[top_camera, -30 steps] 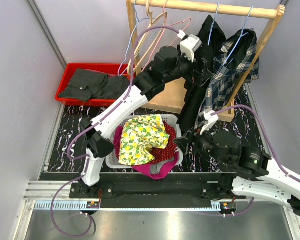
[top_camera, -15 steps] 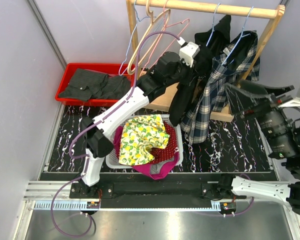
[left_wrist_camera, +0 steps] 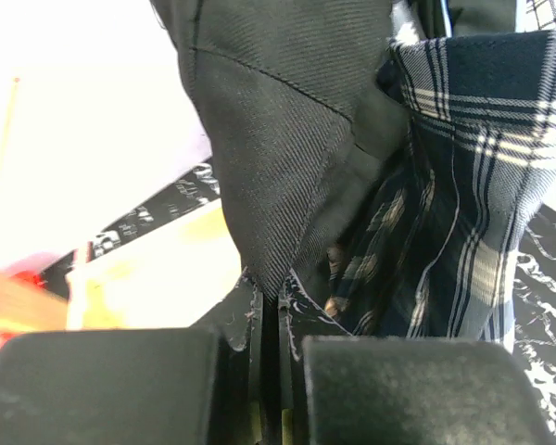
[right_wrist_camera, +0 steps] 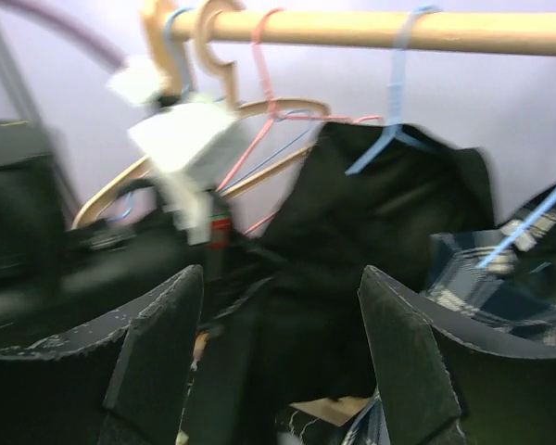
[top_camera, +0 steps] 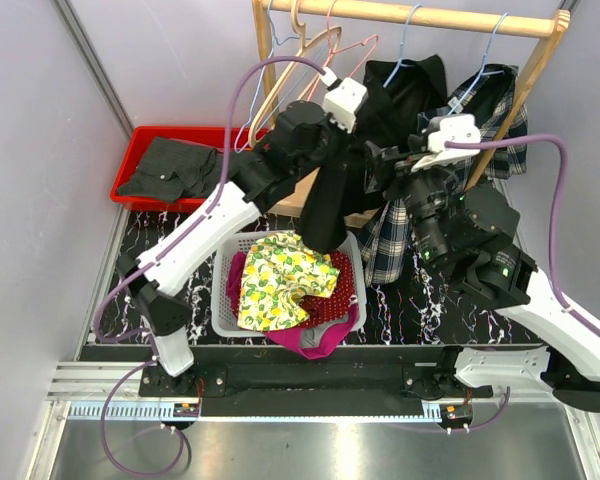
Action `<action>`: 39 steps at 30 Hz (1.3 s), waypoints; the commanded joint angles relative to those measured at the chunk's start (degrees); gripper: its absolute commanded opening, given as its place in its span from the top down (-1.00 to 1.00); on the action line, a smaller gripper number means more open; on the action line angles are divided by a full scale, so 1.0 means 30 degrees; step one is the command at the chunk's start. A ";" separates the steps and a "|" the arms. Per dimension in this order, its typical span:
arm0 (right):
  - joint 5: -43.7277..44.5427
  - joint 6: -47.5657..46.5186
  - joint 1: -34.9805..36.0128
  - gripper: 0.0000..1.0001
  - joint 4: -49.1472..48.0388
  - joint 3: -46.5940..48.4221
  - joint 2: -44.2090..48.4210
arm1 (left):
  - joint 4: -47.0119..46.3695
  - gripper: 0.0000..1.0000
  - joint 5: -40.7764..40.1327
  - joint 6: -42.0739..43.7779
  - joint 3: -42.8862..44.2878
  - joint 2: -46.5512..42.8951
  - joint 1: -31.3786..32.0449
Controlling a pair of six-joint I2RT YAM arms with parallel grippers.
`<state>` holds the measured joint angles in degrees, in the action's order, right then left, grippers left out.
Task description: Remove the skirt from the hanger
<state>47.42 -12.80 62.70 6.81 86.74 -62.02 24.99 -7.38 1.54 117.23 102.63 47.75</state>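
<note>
Under the wooden rail (right_wrist_camera: 352, 28), our left jaws pinch the black skirt (left_wrist_camera: 269, 139); our right jaws are spread.

Top external: mounted high at near side, angled down. Left wrist: close against black skirt (left_wrist_camera: 259, 139). Right wrist: facing wooden rail (right_wrist_camera: 352, 28). Shared throughout: black skirt, plaid garment (left_wrist_camera: 463, 185).

Motion blur smears the right wrist view, so how the black skirt (right_wrist_camera: 352, 241) sits on its blue hanger (right_wrist_camera: 389, 139) is unclear. The left hand (left_wrist_camera: 271, 341), cropped by the lower edge, seems clamped on the skirt well above its hem.
</note>
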 commanded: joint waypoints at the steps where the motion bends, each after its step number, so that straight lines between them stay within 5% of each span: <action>1: -0.0189 0.0427 -0.1646 -0.54 -0.1801 0.0676 0.0400 | -0.0042 1.00 -0.1524 0.1067 0.0153 -0.2596 -0.0154; 7: -0.1507 0.2036 -0.3522 -0.60 -0.1421 0.1143 -0.0302 | 0.0809 1.00 -0.1994 0.1479 -0.1280 -0.4676 -0.0300; 12: -0.5077 0.6630 -0.7446 -0.63 0.0539 0.3015 -0.2614 | 0.1220 1.00 -0.1848 0.1157 -0.1577 -0.5527 -0.0300; 24: -0.9653 1.1472 -0.9003 -0.59 0.7659 1.5023 -1.0905 | 0.1337 1.00 -0.1496 0.1069 -0.1986 -0.5733 -0.0300; 30: -1.0296 1.2232 -1.0495 -0.56 0.8482 1.5386 -1.2432 | 0.1337 1.00 -0.1554 0.1156 -0.2162 -0.5850 -0.0300; 39: -1.6299 1.6070 -1.3750 -0.50 0.6292 1.3660 -1.2901 | 0.1337 1.00 -0.1496 0.1098 -0.1870 -0.5558 -0.0300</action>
<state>9.23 29.28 22.94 31.29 129.80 -100.95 30.30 -12.73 4.51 110.93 89.21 46.44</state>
